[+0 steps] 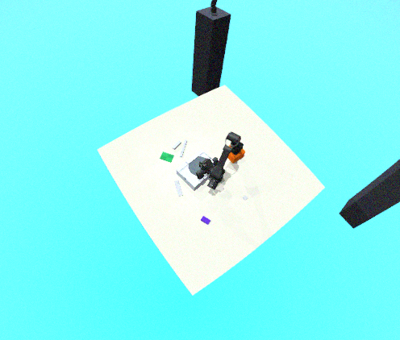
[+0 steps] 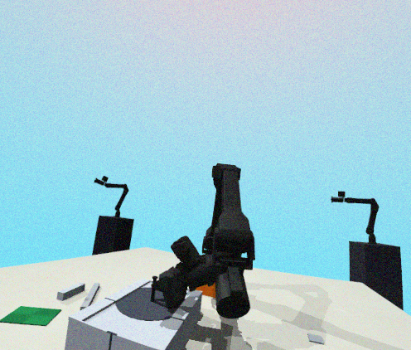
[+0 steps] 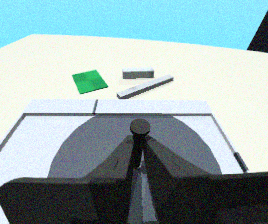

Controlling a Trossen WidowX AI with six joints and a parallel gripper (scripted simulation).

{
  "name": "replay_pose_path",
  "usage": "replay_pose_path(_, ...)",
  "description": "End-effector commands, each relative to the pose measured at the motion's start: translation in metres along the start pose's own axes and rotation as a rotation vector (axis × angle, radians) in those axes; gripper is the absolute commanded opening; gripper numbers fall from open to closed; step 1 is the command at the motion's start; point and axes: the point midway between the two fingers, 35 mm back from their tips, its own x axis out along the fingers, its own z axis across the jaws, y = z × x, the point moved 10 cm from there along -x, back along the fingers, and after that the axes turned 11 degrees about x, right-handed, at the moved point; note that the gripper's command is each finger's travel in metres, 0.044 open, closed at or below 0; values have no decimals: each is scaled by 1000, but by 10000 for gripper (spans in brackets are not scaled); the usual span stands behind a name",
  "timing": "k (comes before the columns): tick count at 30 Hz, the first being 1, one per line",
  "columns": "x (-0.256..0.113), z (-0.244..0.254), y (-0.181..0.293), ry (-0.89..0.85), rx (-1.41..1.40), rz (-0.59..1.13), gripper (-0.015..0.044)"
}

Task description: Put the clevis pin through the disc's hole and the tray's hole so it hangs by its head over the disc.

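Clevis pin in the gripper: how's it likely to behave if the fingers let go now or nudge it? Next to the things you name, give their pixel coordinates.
The pin (image 2: 153,290) (image 3: 140,127) would probably drop or topple, being slim with a wider head on top. Its round head suggests it might roll once down. Held upright by the gripper (image 3: 141,142), it looks rigid, so a nudge would likely tilt it rather than bend it.

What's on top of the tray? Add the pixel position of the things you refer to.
The disc (image 2: 132,306) (image 3: 80,150) lies on the tray (image 2: 111,325) (image 3: 15,150), with the pin (image 2: 153,290) (image 3: 140,127) above it, head up, in the gripper (image 2: 157,292) (image 3: 138,140). Gripper and pin cover part of the disc; I can't make out its hole.
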Motion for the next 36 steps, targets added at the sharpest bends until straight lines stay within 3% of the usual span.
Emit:
replay_pose_path(1, 0, -1, 1, 3, 2, 1, 0)
replay_pose_path(36, 1, 1, 1, 10, -16, -5, 0)
